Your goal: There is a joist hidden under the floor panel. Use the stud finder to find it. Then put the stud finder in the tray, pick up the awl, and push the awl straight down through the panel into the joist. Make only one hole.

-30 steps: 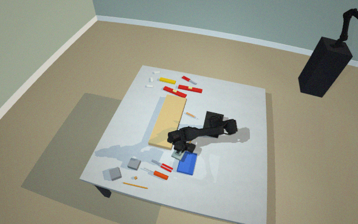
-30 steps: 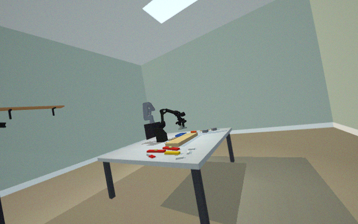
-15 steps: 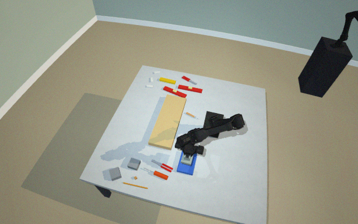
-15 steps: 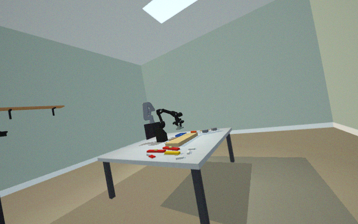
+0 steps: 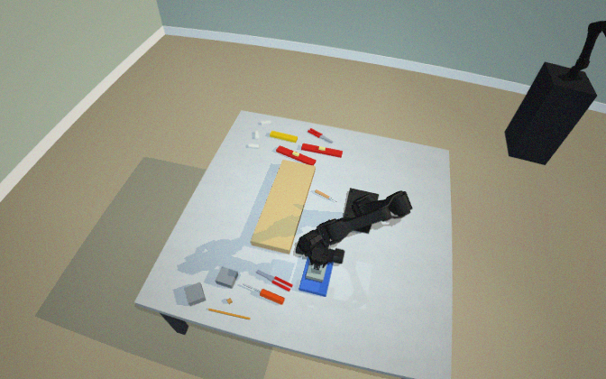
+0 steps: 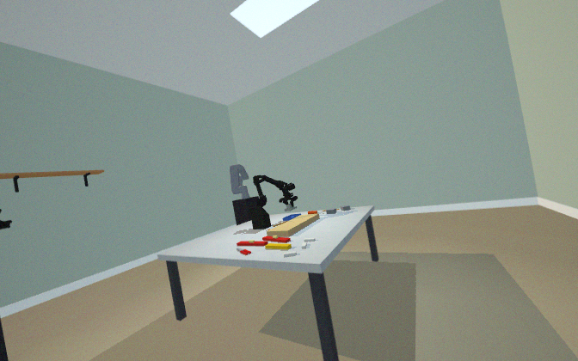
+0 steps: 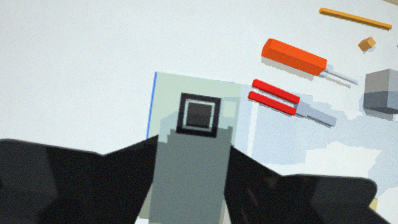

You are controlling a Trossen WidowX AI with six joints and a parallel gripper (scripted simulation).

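Note:
My gripper [image 5: 316, 269] [image 6: 289, 202] [image 7: 192, 142] is shut on the stud finder [image 5: 316, 273] [image 7: 210, 86], a pale grey-green block with a black square window. It holds the stud finder just above the blue tray [image 5: 312, 288] [image 6: 291, 217]. In the wrist view the stud finder hides the tray except for a thin blue edge [image 7: 151, 105]. The tan floor panel [image 5: 286, 202] [image 6: 293, 224] lies to the left of the arm. The awl [image 5: 323, 193], with a small orange handle, lies on the table between the panel and the arm's base.
Beside the tray lie red-handled pliers [image 5: 274, 278] [image 7: 275, 97], an orange screwdriver [image 5: 270, 295] [image 7: 295, 56], two grey blocks [image 5: 226, 276] [image 5: 195, 293], a small cube [image 7: 366, 43] and a pencil [image 5: 228, 313] [image 7: 355, 18]. Red bars [image 5: 296, 155] and a yellow bar [image 5: 282, 136] lie beyond the panel.

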